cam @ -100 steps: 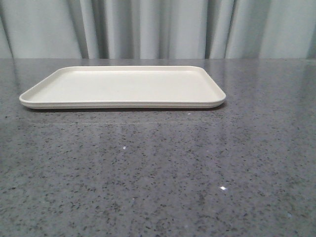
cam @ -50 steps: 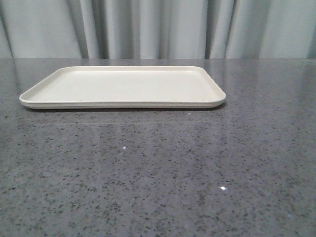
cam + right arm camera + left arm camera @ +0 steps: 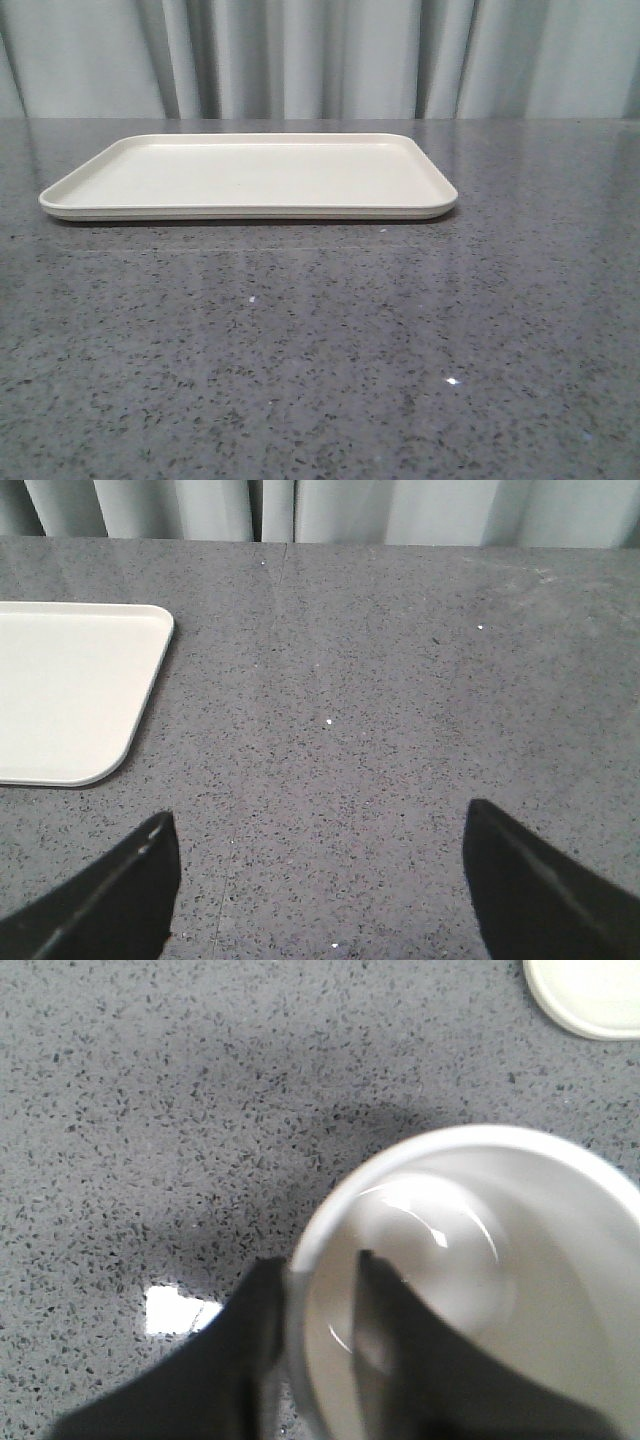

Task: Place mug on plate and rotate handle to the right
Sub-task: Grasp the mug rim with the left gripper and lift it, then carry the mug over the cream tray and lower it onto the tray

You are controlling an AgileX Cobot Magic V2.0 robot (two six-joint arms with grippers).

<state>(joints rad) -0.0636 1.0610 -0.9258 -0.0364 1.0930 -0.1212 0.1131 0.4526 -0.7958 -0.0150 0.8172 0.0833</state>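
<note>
**A:** so how far along is this reckoned to be? In the front view nothing but bare grey table point(image 3: 320, 350) is seen low in the frame, with the plate point(image 3: 250, 178) lying empty in the upper half.

**B:** early, by the look of it. In the left wrist view the mug point(image 3: 480, 1290) fills the lower right of the frame, and its rim is pinched by the left gripper point(image 3: 320, 1310), 1 finger point(image 3: 385, 1340) inside the cup and 1 outside. So the grasp can be called done. Whether it's been lifted off the table can't be told. A corner of the plate is caught at the upper right there, well apart from the mug.

**A:** and the handle?

**B:** not shown in any of the 3 views, so its direction can't be judged. Placing and turning are both left.

**A:** right arm?

**B:** the right gripper point(image 3: 320, 880) is held wide with nothing between the fingers, low in its own frame, plate corner at mid left.
</note>
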